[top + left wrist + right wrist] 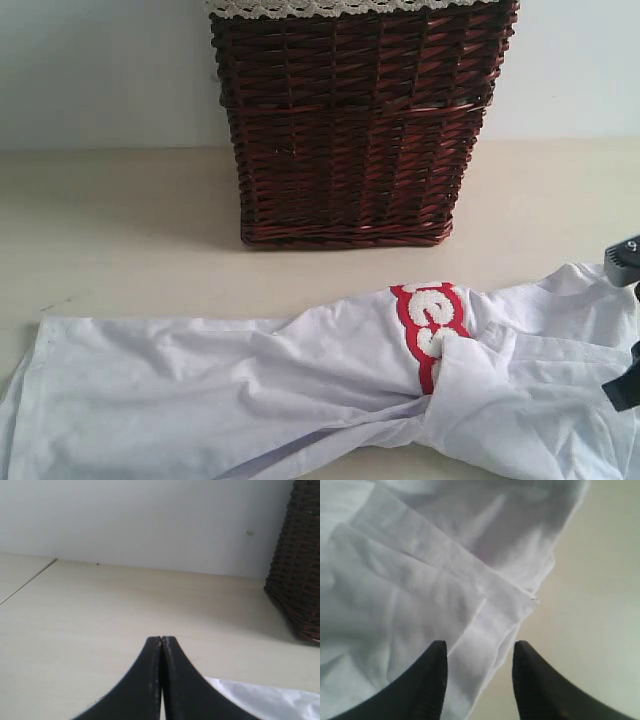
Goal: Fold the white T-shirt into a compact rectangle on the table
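the pale cream table runs out bare ahead of the left gripper as far as a plain light wall. a dark brown wicker basket with a lace trim round its top stands on the table well beyond the left fingertips and off to one side of them; the exterior view shows it behind the shirt and apart from it.

the white t-shirt lies rumpled on the table, stretched sideways across the front of the exterior view and bunched into a twist near its middle. one corner of it sits just beside the left fingers, touching nothing of them that can be seen. its other end lies under and ahead of the right gripper, whose dark parts show at the right edge of the exterior view.

the left fingers are pressed together tip to tip with nothing between them. the right fingers stand apart, open, hovering over the cloth; a folded hem of the shirt runs through the gap between them, and bare table shows past the far finger. whether the tips touch the fabric cannot be told.

fuzzy white letters edged in red curl over the twist of the shirt, well away from both pairs of fingers.
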You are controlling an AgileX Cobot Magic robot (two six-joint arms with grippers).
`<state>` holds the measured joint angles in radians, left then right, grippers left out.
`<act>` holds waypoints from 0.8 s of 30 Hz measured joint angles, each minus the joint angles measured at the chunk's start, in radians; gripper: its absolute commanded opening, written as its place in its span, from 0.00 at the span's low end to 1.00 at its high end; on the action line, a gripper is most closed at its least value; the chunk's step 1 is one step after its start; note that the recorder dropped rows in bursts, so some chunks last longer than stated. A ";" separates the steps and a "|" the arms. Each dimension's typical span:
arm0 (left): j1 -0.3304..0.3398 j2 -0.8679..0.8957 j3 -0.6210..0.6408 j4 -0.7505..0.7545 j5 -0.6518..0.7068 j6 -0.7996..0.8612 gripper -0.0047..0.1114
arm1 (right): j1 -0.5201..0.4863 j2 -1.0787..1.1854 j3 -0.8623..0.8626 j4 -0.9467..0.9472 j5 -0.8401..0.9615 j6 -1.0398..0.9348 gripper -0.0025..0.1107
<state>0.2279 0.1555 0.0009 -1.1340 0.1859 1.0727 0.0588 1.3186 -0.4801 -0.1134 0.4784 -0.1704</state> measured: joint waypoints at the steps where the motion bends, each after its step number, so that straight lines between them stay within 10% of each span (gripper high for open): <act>1: 0.000 0.000 0.000 0.000 0.000 0.000 0.04 | 0.000 0.000 0.000 0.019 0.003 -0.025 0.40; 4: 0.000 0.000 0.000 0.000 0.000 0.000 0.04 | 0.000 0.002 0.000 0.070 -0.040 -0.072 0.43; 10: 0.000 0.000 0.000 0.000 0.000 0.000 0.04 | 0.000 0.002 0.000 0.104 -0.153 -0.093 0.81; 24: 0.000 0.000 0.000 0.000 0.000 0.000 0.04 | -0.068 0.092 0.000 0.231 -0.229 0.048 0.82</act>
<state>0.2279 0.1555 0.0009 -1.1340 0.1859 1.0727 -0.0091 1.4108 -0.4801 0.1180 0.2497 -0.1225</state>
